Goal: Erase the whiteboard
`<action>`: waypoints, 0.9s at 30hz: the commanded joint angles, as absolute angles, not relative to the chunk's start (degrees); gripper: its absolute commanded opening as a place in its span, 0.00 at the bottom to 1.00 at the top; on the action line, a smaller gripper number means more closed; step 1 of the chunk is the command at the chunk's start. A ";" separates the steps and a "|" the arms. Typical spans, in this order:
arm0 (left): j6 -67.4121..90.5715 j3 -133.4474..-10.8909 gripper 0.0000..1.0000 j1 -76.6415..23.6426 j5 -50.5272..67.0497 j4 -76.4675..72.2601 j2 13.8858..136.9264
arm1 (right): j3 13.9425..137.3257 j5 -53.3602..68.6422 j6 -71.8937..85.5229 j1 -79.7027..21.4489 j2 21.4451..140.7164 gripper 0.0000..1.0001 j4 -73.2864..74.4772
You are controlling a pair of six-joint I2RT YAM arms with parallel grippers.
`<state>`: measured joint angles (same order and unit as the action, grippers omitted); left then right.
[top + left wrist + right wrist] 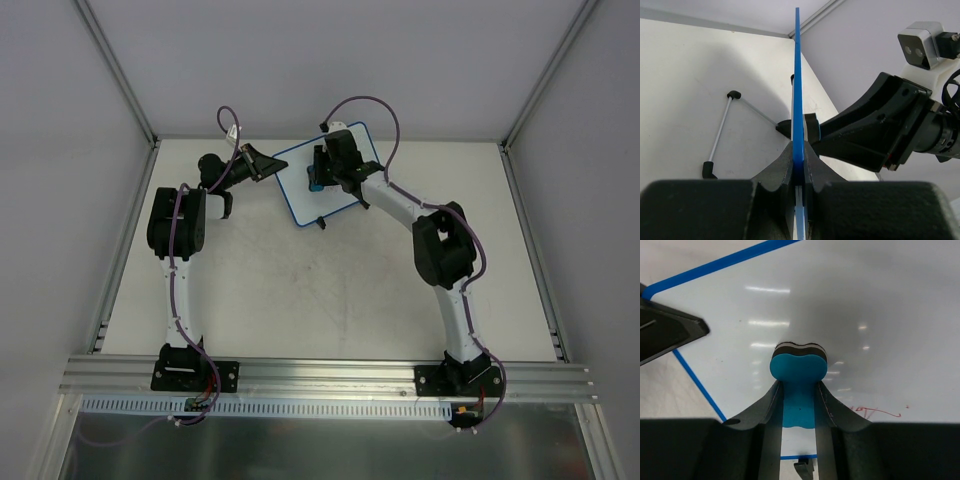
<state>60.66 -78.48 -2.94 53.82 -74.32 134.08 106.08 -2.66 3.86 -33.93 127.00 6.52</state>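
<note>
My left hand [799, 155] pinches the whiteboard [797, 75] edge to hold it steady. My right hand [798, 385] squeezes the eraser [798, 369] to rub off the red marks [875, 412].

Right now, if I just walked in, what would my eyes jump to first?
Probably the whiteboard at the far middle of the table, with both arms reaching to it. The left pincer clamps its thin blue rim, while the right pincer holds a blue eraser up to the white face. A few faint red scribbles sit just beside the eraser, not wiped yet.
</note>
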 commanded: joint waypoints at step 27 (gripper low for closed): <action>60.03 -77.17 0.00 -4.31 60.38 -82.88 131.48 | 92.29 -11.34 19.69 -27.33 122.78 0.00 6.68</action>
